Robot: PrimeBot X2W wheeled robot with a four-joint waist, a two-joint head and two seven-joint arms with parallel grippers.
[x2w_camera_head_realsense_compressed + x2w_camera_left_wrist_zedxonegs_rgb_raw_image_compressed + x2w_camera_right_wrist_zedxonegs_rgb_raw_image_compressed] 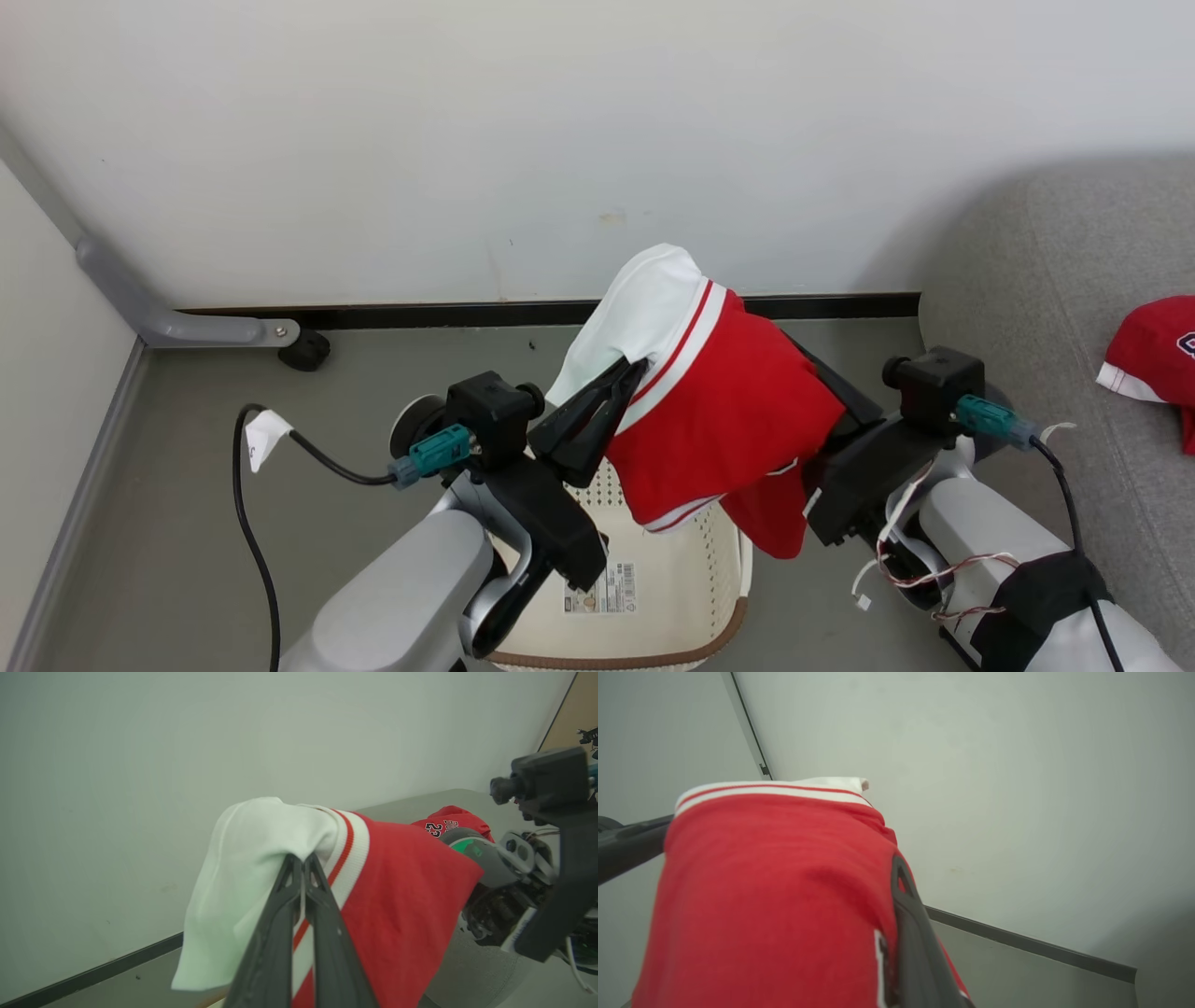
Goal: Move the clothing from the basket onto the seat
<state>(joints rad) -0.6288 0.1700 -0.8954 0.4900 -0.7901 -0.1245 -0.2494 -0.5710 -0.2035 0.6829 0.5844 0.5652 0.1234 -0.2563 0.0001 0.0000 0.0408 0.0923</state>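
The jaws of my left gripper (302,859) are clamped on the red shorts (738,411), and the jaws of my right gripper (897,882) are shut on them too.

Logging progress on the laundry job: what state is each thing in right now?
left gripper: shut on the shorts.
right gripper: shut on the shorts.
shorts: held up above the basket.
jersey: lying on the seat.
basket: upright, no clothing showing inside.
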